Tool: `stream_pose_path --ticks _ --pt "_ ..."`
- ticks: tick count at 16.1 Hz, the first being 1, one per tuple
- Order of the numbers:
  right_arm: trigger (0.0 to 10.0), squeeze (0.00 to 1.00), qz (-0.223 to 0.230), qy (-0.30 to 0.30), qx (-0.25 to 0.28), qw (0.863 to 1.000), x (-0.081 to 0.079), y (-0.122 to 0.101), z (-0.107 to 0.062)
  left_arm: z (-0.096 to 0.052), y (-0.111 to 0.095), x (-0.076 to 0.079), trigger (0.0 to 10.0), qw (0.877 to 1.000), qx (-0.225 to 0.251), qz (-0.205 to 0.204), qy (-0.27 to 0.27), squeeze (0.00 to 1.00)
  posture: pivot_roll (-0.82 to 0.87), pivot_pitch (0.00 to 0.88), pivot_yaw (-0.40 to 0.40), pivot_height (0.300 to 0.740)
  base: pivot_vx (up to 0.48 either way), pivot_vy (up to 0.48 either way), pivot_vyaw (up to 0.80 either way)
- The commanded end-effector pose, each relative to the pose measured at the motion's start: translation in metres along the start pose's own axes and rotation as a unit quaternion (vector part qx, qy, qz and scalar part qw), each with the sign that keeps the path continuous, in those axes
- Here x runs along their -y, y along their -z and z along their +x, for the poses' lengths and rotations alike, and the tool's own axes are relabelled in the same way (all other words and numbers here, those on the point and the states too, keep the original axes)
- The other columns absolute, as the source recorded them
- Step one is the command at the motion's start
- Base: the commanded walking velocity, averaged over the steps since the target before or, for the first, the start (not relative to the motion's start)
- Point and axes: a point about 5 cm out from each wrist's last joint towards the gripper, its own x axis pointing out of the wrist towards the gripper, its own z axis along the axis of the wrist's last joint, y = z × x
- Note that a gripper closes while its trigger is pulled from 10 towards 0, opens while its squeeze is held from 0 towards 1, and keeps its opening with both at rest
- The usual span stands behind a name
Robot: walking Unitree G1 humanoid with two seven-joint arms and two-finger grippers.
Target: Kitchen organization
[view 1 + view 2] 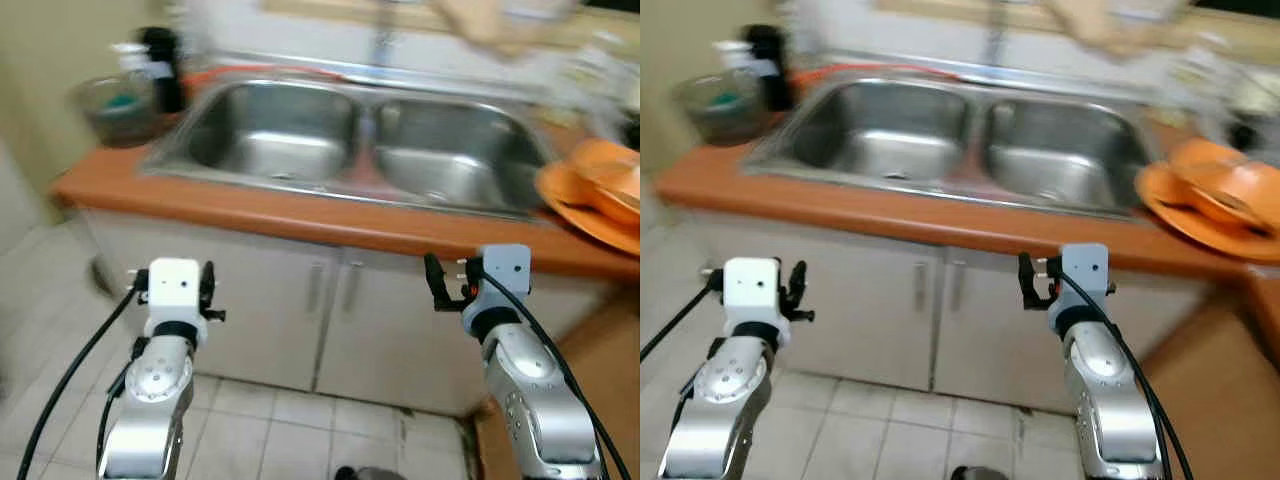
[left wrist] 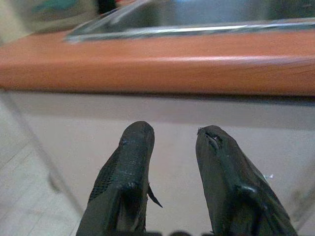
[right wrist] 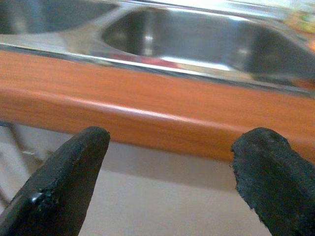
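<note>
Orange plates (image 1: 590, 190) stacked on the surface (image 1: 300, 212) right of the double sink (image 1: 350, 140), seemingly untouched; organizing apparently not begun. Well beyond and above the right hand (image 3: 167, 172), fingers spread, empty. Left hand (image 2: 172, 167) parted slightly, empty, facing the cabinet doors (image 1: 330, 300).

soft, even indoor light with motion blur across both eye views, worst along the back wall. pale glare streaks the sink (image 1: 360, 140) rim; the wrist views are soft-focused.
</note>
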Motion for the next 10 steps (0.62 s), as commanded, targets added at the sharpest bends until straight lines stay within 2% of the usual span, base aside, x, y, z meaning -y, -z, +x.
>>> stream_pose_path --ticks 1,10 --pt "10.0 1.00 -0.004 0.003 0.002 1.000 0.0037 -0.0019 0.0015 0.0005 -0.0020 0.0061 10.0 1.000 0.004 -0.008 0.006 0.00 -0.04 0.000 -0.014 0.740 0.000 0.000 -0.80" --pt "10.0 1.00 -0.007 -0.008 0.006 1.000 -0.0006 -0.0038 0.0045 0.0012 -0.0015 0.0036 10.0 1.000 0.002 -0.014 -0.008 0.00 -0.03 0.000 -0.019 0.740 0.000 0.000 -0.80"
